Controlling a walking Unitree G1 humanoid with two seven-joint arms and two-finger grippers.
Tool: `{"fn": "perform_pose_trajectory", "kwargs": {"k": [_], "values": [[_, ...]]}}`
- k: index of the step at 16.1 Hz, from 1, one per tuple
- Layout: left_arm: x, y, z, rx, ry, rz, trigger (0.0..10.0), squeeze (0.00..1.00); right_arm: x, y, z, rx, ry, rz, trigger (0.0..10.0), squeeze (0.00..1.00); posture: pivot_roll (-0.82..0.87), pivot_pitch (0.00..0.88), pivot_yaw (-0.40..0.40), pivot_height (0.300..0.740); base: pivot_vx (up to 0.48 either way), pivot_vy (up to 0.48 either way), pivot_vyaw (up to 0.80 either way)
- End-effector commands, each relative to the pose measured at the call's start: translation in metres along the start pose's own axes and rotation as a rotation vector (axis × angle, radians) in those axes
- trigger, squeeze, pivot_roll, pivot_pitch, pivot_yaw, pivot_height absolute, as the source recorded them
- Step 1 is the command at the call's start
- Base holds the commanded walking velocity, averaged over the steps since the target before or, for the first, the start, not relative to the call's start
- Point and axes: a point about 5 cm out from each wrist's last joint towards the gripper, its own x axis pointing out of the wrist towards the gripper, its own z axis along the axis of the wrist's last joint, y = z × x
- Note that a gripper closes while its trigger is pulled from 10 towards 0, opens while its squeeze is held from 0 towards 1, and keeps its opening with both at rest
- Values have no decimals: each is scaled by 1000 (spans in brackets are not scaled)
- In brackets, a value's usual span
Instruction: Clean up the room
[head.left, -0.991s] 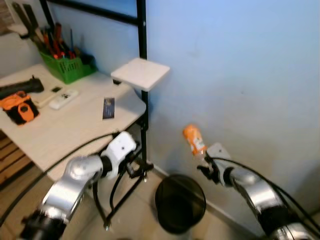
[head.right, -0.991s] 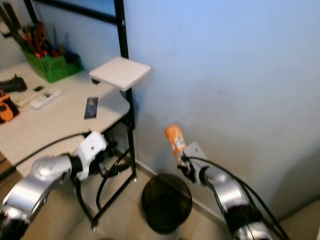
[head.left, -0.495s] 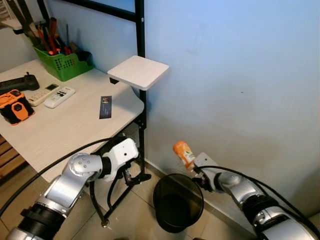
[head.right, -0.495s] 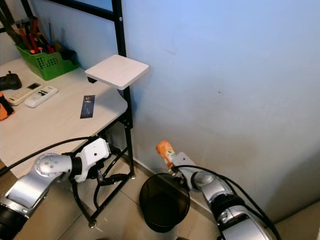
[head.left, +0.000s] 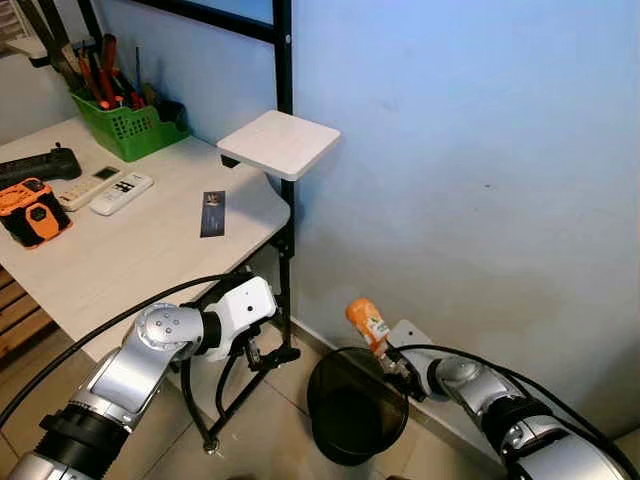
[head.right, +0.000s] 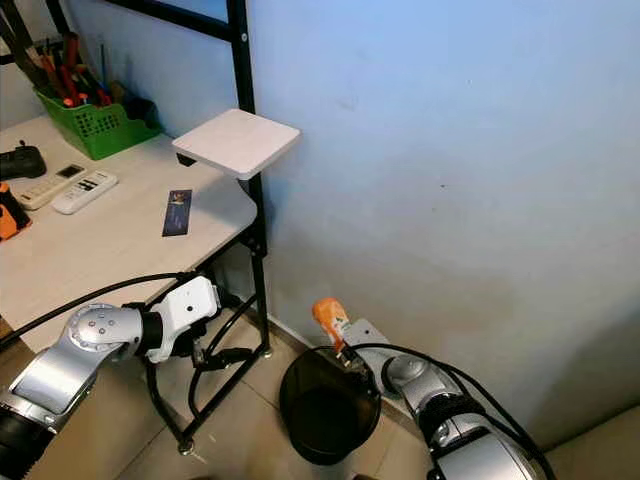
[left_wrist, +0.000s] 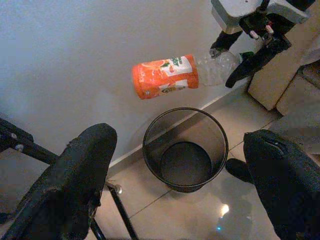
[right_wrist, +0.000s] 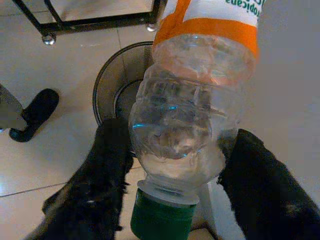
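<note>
right wrist view puts the bottle (right_wrist: 192, 107) close up: clear crinkled plastic, a glossy orange-and-white label, and a green screw cap (right_wrist: 161, 220) toward the camera. the right gripper (right_wrist: 172, 165) has its two matte black fingers (right_wrist: 97, 175) pressed against the bottle's clear neck end, one on each side, clamped on it. from the head camera the bottle (head.left: 366, 322) sticks up at a tilt just above the near-wall rim of the bin (head.left: 345, 365), a round black wire-mesh basket standing on glossy pale floor tiles (head.left: 270, 430) by the blue wall (head.left: 470, 150). the left gripper (left_wrist: 175, 170) hangs with its fingers spread wide apart, holding nothing, beside the black metal frame (head.left: 285, 230) of the pale wood-grain desk (head.left: 120, 250), well apart from the bin.
</note>
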Motion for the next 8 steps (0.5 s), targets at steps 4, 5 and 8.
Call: {"fn": "perform_pose_trajectory", "kwargs": {"k": [4,5,8], "values": [[2,1,0,17,15,-17,10000,0,0,-1,6,25,-28,15,10000,1000,87,0,-21,740,0,0,0],[2,2,1,18,14,-20,10000,0,0,0,5,35,-34,16,10000,1000,84,0,-18,740,0,0,0],[3,-1,2,12,4,-16,10000,0,-4,-8,10,132,-122,12,10000,1000,86,0,-16,740,0,0,0]]}}
